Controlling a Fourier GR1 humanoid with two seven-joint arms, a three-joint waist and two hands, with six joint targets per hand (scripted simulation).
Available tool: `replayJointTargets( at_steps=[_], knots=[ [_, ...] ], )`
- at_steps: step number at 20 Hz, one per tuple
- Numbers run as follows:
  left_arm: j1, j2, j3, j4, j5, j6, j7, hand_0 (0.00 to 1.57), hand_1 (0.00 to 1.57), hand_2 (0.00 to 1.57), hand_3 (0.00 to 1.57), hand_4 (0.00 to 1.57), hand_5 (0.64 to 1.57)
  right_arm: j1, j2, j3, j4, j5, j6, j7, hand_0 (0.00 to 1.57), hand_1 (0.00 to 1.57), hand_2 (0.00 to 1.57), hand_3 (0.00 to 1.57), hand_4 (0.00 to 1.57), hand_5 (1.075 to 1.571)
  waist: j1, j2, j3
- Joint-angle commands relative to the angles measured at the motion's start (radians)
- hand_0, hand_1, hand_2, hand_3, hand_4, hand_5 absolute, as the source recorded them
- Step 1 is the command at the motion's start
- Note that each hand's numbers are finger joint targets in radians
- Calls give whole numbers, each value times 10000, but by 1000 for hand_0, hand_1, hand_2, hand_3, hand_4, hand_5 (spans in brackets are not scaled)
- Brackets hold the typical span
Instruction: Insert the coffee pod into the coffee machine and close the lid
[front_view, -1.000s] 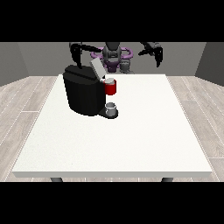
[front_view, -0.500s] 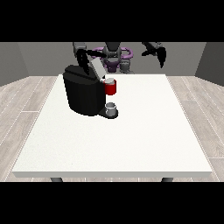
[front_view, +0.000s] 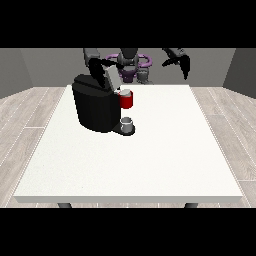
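The black coffee machine (front_view: 95, 107) stands on the table's left half, with a red brew head (front_view: 127, 101) at its front. A small grey pod (front_view: 126, 92) sits on top of the red head. The grey lid (front_view: 112, 78) is tilted up behind it. The hand at the view's left (front_view: 100, 69) rests on the lid's back, above the machine. The hand at the view's right (front_view: 182, 62) hangs open in the air near the table's far right edge and holds nothing.
A grey cup (front_view: 127, 123) stands on the machine's drip tray under the red head. The white table (front_view: 150, 160) stretches wide towards the camera. The robot's torso (front_view: 131, 65) stands behind the far edge.
The hand at the view's left has come down onto the lid, and the lid has tipped forward towards the red head. The hand at the view's right has moved slightly outward and down.
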Motion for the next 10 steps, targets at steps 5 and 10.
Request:
replayJointTargets(
  at_steps=[5, 10],
  knots=[
    [-303, 87, -31, 20, 170, -79, 16, 0, 0, 0, 0, 385, 1571, -1161, -101, 330, 150, 473, -49, -63, 0, 0, 0, 0, 40, 1571, 442, 524, 1],
    [-166, -219, -532, 48, -239, 124, -76, 0, 0, 0, 0, 383, 1571, -1660, 299, 730, 176, 886, -491, 397, 0, 0, 0, 0, 0, 1571, 768, 474, -2]
  ],
)
